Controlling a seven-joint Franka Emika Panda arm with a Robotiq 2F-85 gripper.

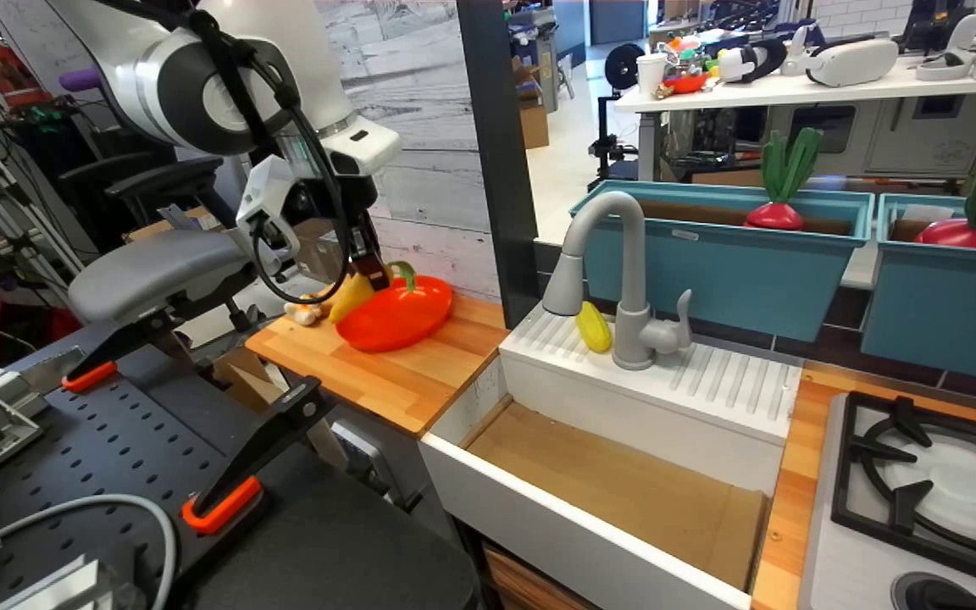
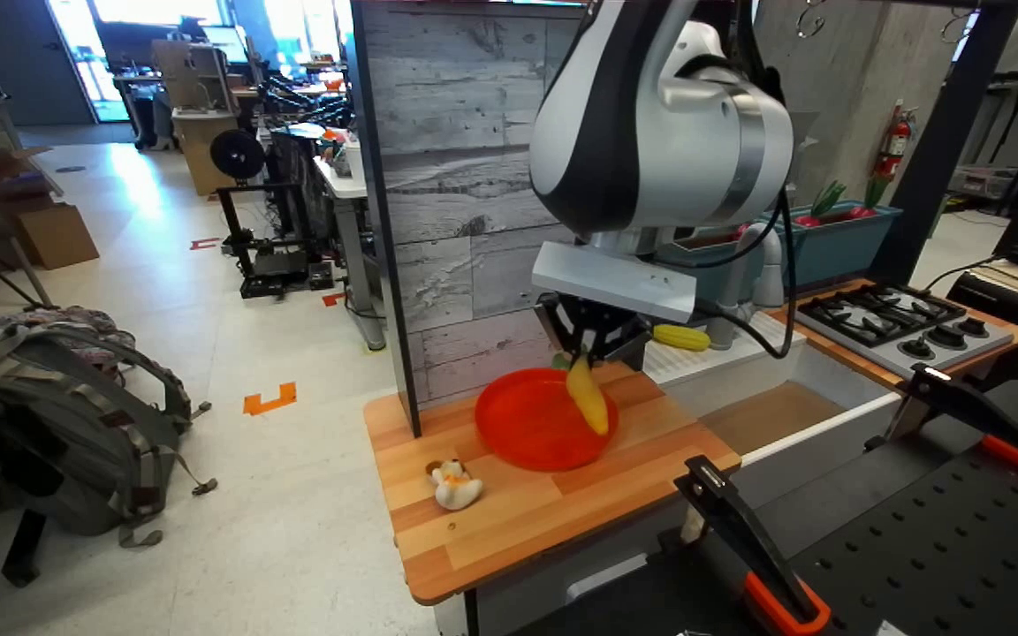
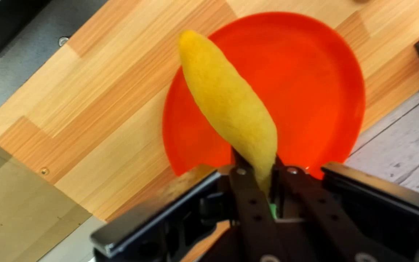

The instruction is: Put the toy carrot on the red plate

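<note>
Soft-looking, tapered yellow toy carrot is in the black two-fingered pincer, fingers pressed against both sides of its stem end. It hangs over the flat, round red plate, which lies on the wood-strip worktop.

Key relation: carrot extends outward from the fingertips, long axis sloping down to the free tip, which points away from the white sink. In the wrist view the body crosses the plate's rim and the tip appears beyond it; more bare plate shows on the side of the grey plank-patterned wall panel. In an exterior view, however, the tip falls inside the plate's outline, near its edge. Carrot looks raised, so neither sightline fixes what is directly beneath.

Judgement: transport nearly done; lowering and release remain. A slight shift toward the panel first would centre it; a drop from here might catch the rim and roll off.

Hard to make out: gap between carrot and plate; the grip contact itself; the green leafy top, a mere sliver between the fingers in the wrist view. Pincer also covers the plate's near edge there.
</note>
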